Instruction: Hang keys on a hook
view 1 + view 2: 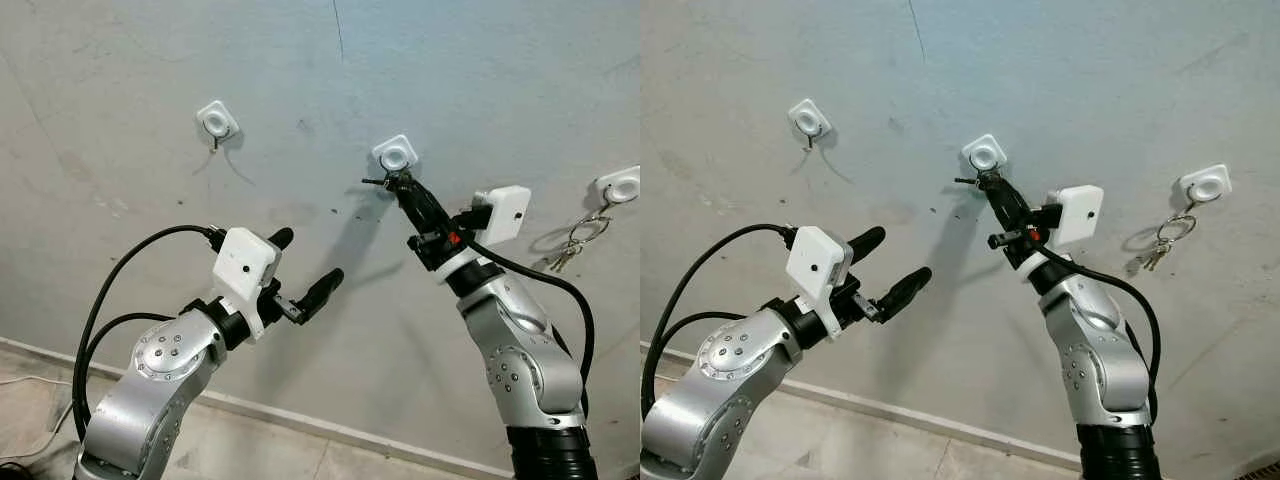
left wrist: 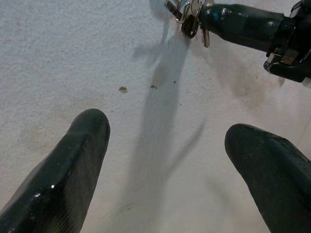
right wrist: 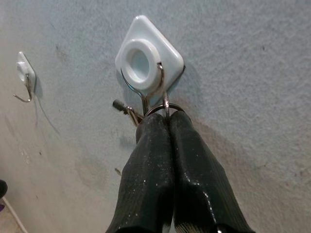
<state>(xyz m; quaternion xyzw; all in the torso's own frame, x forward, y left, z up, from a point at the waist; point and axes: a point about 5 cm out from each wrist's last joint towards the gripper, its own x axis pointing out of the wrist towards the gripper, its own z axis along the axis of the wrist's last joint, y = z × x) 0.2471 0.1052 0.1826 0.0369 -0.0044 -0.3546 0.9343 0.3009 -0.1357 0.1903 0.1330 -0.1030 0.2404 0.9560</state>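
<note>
1. The right gripper (image 3: 165, 119) is pressed shut on the ring of the keys (image 2: 189, 19), fingertips right at the wall just under the middle hook (image 3: 146, 60).
2. In the right wrist view the ring (image 3: 163, 108) sits at the wire of the hook, where the wire drops from the white pad and curls outward. I cannot tell whether the ring is already over the wire tip or only touching it.
3. The keys hang just below and to the robot's left of the fingertips, close against the wall (image 1: 120, 120); the left wrist view shows them bunched at the end of the right fingers (image 2: 243, 22).
4. The relation that matters: the hook lies directly ahead of and slightly above the fingertips, along the fingers' own long axis, which points up the wall at a slant. My judgement is that the ring must be settled on the wire tip before the fingers part.
5. The left gripper (image 1: 305, 268) hangs wide open, lower down and well apart from the hook, holding nothing. The right arm is clearly the nearer one.
6. Further out, an empty hook (image 1: 217, 121) sits to the left, and a hook on the right (image 1: 620, 185) carries another key set (image 1: 578, 240).
</note>
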